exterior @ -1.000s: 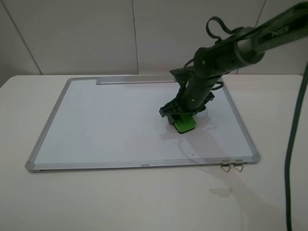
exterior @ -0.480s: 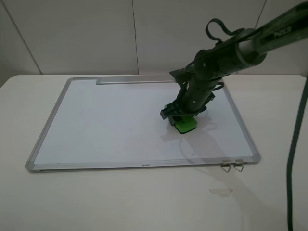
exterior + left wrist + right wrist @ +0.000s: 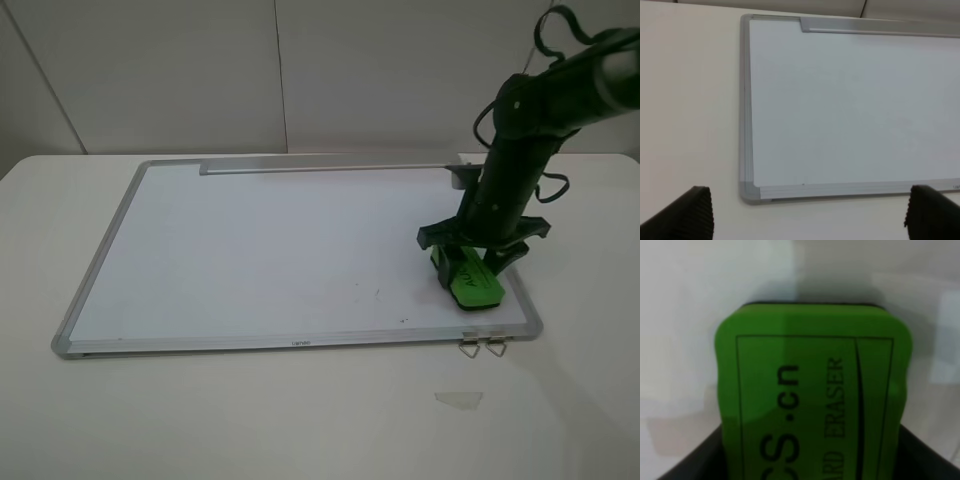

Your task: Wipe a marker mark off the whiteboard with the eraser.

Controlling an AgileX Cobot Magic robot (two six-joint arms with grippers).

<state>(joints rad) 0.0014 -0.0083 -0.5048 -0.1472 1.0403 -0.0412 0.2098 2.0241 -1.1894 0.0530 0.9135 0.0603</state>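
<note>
Now the right gripper [image 3: 470, 262] is clenched on the eraser [image 3: 472, 281], which rests tilted at the board's [image 3: 250, 250] near right corner. Only faint specks [image 3: 378, 294] lie on the board just left of it; no clear mark shows, so the wiping looks nearly done. For any last pass, I would keep the eraser flat, press evenly and sweep leftward over the specks. The left gripper [image 3: 805, 212] stands released, off the board.

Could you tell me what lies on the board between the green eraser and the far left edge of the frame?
In the exterior high view, only bare whiteboard lies left of the eraser, apart from faint dark specks.
</note>
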